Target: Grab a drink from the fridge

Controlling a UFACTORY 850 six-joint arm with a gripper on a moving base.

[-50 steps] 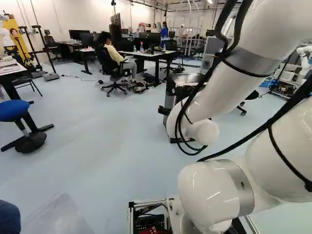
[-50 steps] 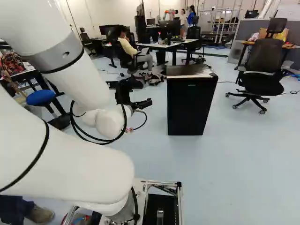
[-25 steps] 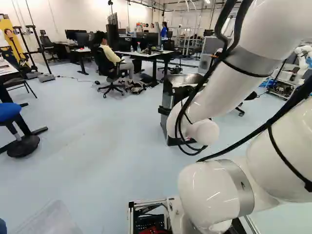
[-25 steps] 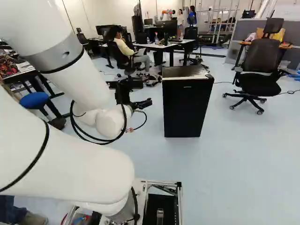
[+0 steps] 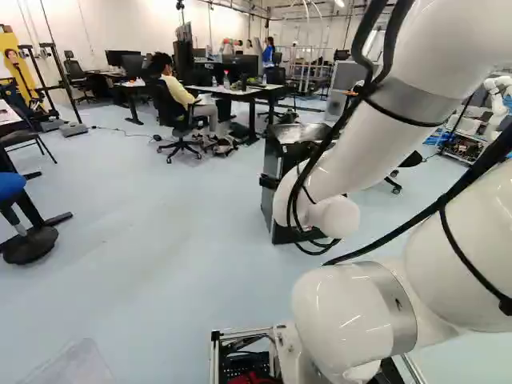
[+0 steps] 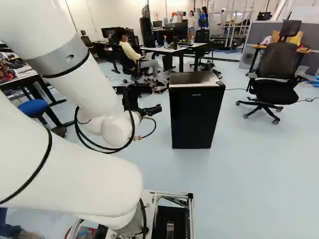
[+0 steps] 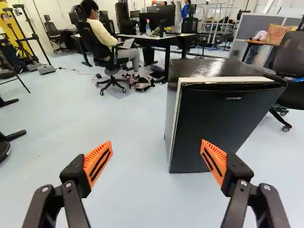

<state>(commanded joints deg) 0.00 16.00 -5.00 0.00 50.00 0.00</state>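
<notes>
Gripper (image 7: 157, 144), spread wide and empty, facing the closed black fridge (image 7: 211, 69), could strike its door (image 7: 223, 126) if you drive forward too far.

You have bright, diffuse light; a ceiling lamp (image 5: 341, 3) glows at one o'clock in your left base view, and glints streak the arm (image 5: 352, 308) at five. Your right base view shows sheen atop the fridge (image 6: 195, 114), whose sides lean with wide-angle distortion at one.

Black, box-shaped fridge (image 7: 221, 128), its door closed, stands on the pale blue floor (image 7: 133, 199) ahead of a black gripper (image 6: 150, 109) with orange pads (image 7: 93, 160) spread wide.
</notes>
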